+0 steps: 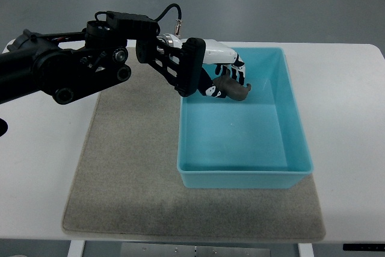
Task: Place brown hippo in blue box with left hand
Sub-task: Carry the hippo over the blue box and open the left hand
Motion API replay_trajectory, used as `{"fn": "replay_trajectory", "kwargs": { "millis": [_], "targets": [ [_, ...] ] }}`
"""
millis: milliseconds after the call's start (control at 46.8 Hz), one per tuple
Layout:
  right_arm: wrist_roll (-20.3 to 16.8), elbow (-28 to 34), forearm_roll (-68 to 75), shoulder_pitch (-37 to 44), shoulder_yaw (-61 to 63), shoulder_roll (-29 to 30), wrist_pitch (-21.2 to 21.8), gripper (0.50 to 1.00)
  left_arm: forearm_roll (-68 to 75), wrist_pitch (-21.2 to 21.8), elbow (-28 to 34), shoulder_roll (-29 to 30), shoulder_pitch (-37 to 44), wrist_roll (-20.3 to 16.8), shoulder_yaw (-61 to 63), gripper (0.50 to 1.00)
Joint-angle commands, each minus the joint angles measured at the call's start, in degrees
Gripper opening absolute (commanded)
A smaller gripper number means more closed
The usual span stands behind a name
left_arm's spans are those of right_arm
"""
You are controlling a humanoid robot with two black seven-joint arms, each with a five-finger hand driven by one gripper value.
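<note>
My left arm reaches in from the left edge, and its hand (224, 75) hangs over the far left part of the blue box (295, 124). The fingers are curled around a brown hippo (233, 88), which shows below the white and black fingers, above the box floor. The box is a light blue rectangular bin standing on a grey mat (132, 167). Part of the hippo is hidden by the hand. My right arm does not show.
The grey mat lies on a white table (343, 88), whose edges run along the back and right. The box's left wall sits just under the hand's wrist. A black cable (168, 11) loops above the forearm.
</note>
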Motion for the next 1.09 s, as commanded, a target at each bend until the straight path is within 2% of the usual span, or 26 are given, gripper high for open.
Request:
{"fn": "replay_trajectory", "kwargs": {
  "millis": [0, 128, 150, 192, 214, 278, 363, 406, 449, 599, 791, 1069],
  "targets": [
    [0.0, 0.0, 0.0, 0.0, 0.0, 0.0, 0.0, 0.936, 0.0, 0.0, 0.5, -0.5, 0.6, 0.0, 0.5, 0.500],
    [0.0, 0.0, 0.0, 0.0, 0.1, 0.0, 0.0, 0.936, 0.0, 0.2, 0.5, -0.6, 0.8, 0.0, 0.5, 0.500],
    [0.0, 0.0, 0.0, 0.0, 0.0, 0.0, 0.0, 0.936, 0.0, 0.2, 0.5, -0.6, 0.8, 0.0, 0.5, 0.554],
    [0.0, 0.0, 0.0, 0.0, 0.0, 0.0, 0.0, 0.936, -0.1, 0.3, 0.5, -0.6, 0.8, 0.0, 0.5, 0.777],
    [0.0, 0.0, 0.0, 0.0, 0.0, 0.0, 0.0, 0.936, -0.2, 0.4, 0.5, -0.6, 0.8, 0.0, 0.4, 0.837],
    [0.0, 0.0, 0.0, 0.0, 0.0, 0.0, 0.0, 0.936, -0.3, 0.2, 0.4, -1.0, 1.1, 0.0, 0.5, 0.863],
    [0.0, 0.0, 0.0, 0.0, 0.0, 0.0, 0.0, 0.936, -1.1, 0.2, 0.4, -1.6, 1.3, 0.0, 0.4, 0.960],
    [0.0, 0.0, 0.0, 0.0, 0.0, 0.0, 0.0, 0.936, -1.4, 0.1, 0.3, -1.7, 1.3, 0.0, 0.4, 0.966],
    [0.0, 0.0, 0.0, 0.0, 0.0, 0.0, 0.0, 0.936, -1.5, 0.1, 0.3, -1.6, 1.3, 0.1, 0.4, 0.994],
    [0.0, 0.0, 0.0, 0.0, 0.0, 0.0, 0.0, 0.936, -3.5, 0.6, 0.3, -1.4, 1.3, 0.0, -0.5, 0.999],
    [0.0, 0.0, 0.0, 0.0, 0.0, 0.0, 0.0, 0.936, -17.7, 1.0, 0.5, -0.6, 1.1, 0.0, -2.3, 0.999],
    [0.0, 0.0, 0.0, 0.0, 0.1, 0.0, 0.0, 0.936, -37.2, 1.0, 2.2, 4.1, 1.2, 0.0, -2.7, 0.999]
  ]
}}
